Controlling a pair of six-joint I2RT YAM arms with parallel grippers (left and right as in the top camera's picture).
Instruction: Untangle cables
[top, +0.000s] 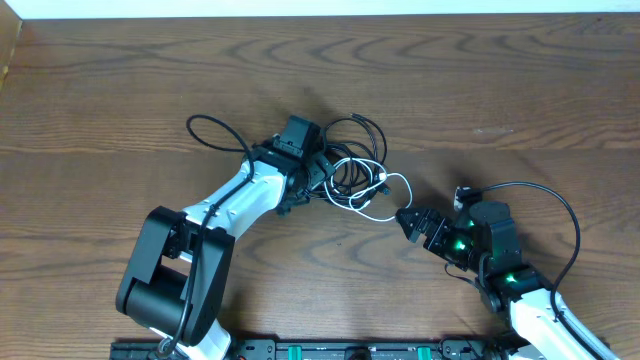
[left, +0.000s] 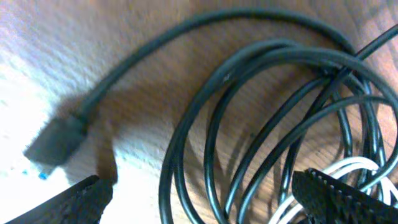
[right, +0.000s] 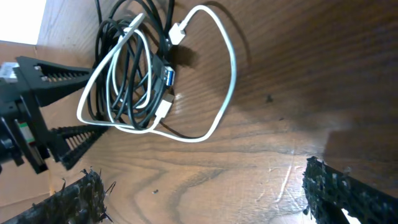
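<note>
On a dark brown wood-grain tabletop (top: 520, 90), pale strip (top: 330, 8) beyond its far edge | cables (top: 347, 178): black coils tangled with one white cable (right: 233, 68), mid-table | left gripper (left: 208, 198): jaws wide, over the black coils, gripping nothing | right gripper (right: 211, 196): jaws wide, empty, just beside the white loop.

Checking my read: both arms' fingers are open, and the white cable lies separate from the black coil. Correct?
Not quite: the right wrist view shows the white cable wound through the black coil, not separate from it. The left fingers and right fingers are open, as you said.
</note>
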